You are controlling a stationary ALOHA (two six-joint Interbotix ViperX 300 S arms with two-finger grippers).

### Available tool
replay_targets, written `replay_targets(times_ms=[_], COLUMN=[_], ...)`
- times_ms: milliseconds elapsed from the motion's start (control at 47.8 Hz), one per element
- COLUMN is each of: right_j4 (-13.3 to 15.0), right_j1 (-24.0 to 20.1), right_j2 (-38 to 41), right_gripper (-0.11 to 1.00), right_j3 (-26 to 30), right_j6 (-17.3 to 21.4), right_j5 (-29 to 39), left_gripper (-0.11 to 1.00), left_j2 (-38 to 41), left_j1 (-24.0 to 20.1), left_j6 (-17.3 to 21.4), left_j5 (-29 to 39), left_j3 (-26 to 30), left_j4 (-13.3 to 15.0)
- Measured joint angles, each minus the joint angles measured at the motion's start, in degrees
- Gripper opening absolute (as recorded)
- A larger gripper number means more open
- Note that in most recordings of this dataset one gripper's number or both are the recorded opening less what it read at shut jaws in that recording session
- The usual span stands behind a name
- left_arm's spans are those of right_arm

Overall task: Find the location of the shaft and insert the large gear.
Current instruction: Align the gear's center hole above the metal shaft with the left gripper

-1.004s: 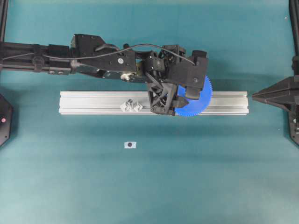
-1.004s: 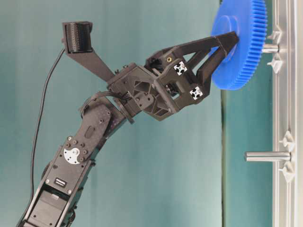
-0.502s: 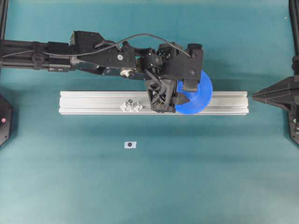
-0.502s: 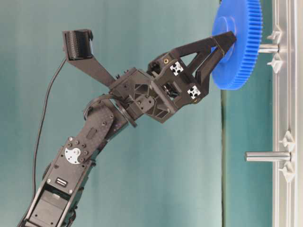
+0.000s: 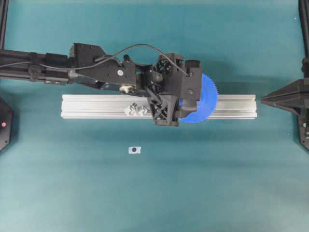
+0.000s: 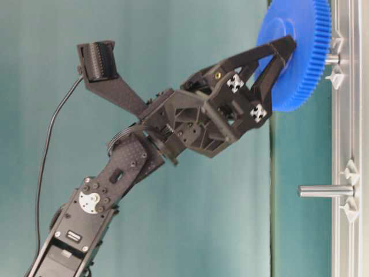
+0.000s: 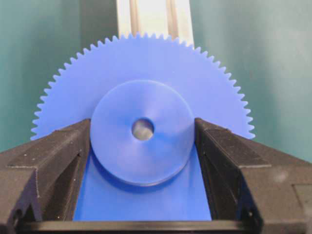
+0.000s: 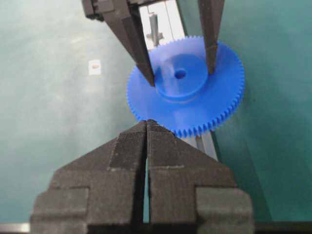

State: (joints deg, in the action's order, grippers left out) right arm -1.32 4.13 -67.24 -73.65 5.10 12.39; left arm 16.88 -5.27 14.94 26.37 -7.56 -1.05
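The large gear (image 6: 300,40), a bright blue toothed disc, sits threaded on the shaft (image 6: 332,58). Only a short grey stub of the shaft shows between the gear and the aluminium rail (image 6: 349,115). My left gripper (image 6: 275,64) is shut on the gear's raised hub (image 7: 142,156), with one finger (image 7: 73,146) on each side. Grey shows inside the centre hole (image 7: 142,129). From overhead the gear (image 5: 205,99) lies over the rail (image 5: 96,105), partly under my left gripper (image 5: 186,104). My right gripper (image 8: 147,123) is shut and empty, hovering well to the right of the gear.
A second pin (image 6: 326,190) stands bare on its clear bracket (image 5: 136,109), further left along the rail. A tiny white tag with a dark dot (image 5: 134,150) lies on the teal table in front of the rail. The right arm (image 5: 285,99) rests at the rail's right end.
The gear has slid further along the shaft toward the rail, leaving less pin exposed. The left wrist shifted slightly left over the rail. The right arm has not moved.
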Motion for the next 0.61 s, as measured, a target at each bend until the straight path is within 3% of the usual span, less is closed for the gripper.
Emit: replay_targets(times_ms=[397, 606], right_j4=[0.0, 0.0], right_j1=[0.09, 0.09], right_j2=[-0.09, -0.09], right_gripper=[0.0, 0.0], right_j3=[0.0, 0.0], right_j6=[0.0, 0.0], right_j5=[0.0, -0.7], left_gripper=[0.7, 0.7], left_j2=[0.0, 0.0], left_j1=[-1.05, -1.41], left_j6=[-0.18, -2.37], left_j5=[0.26, 1.05], left_j3=[0.79, 0.88], left_j4=[0.0, 0.0])
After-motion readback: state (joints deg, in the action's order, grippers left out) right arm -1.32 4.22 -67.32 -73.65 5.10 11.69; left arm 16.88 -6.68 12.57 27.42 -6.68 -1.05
